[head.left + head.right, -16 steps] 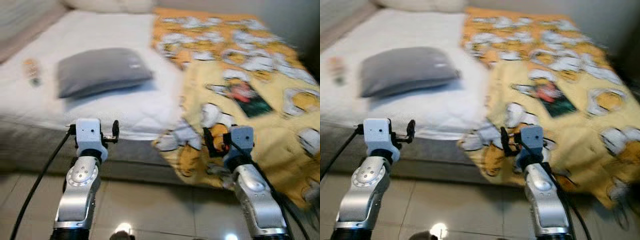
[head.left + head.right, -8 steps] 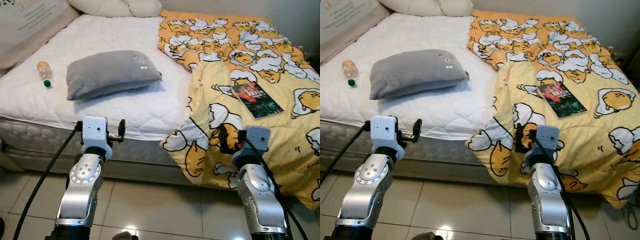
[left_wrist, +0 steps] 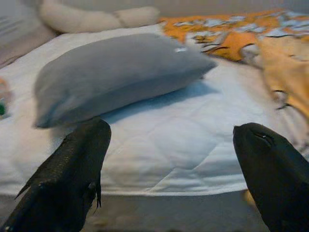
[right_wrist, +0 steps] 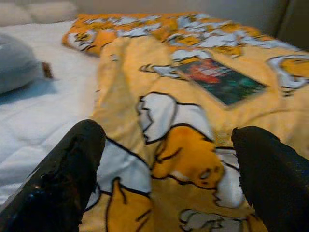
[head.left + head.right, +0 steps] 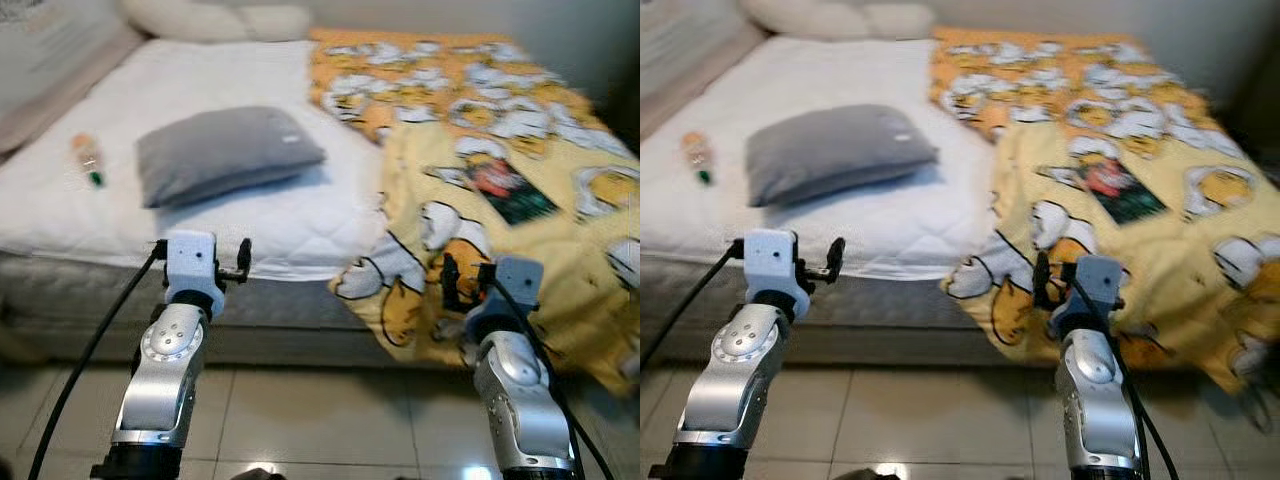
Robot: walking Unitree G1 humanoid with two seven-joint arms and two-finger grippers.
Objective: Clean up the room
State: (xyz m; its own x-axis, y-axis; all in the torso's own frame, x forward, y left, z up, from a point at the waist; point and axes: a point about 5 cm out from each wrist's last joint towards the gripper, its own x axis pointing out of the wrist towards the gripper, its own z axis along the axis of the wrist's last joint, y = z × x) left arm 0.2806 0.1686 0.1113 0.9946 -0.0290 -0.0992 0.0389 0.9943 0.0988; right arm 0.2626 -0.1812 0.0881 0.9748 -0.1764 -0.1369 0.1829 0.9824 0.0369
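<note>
- A bed [image 5: 300, 215] with a white quilted mattress stretches across the scene, seen from above at its near edge.
- A grey pillow [image 5: 225, 152] lies flat on the white part, left of centre; its long axis runs left to right, with the right end angled a little toward the far side.
- A small bottle [image 5: 86, 158] with an orange label lies on its side near the bed's left edge, well apart from the pillow; its green cap points toward the near side.
- A yellow blanket [image 5: 520, 160] printed with cartoon figures covers the bed's right half and hangs over the near edge.
- A dark book [image 5: 508, 189] lies flat on the blanket, its long axis running from near right to far left.
- Cream pillows [image 5: 215, 18] sit at the far end.
- The left gripper [image 3: 169, 159] hovers in front of the mattress edge, fingers spread wide, holding nothing.
- The right gripper [image 4: 166, 166] hovers before the hanging blanket, also spread wide and empty.
- Pale floor tiles [image 5: 320, 420] lie below both arms.
</note>
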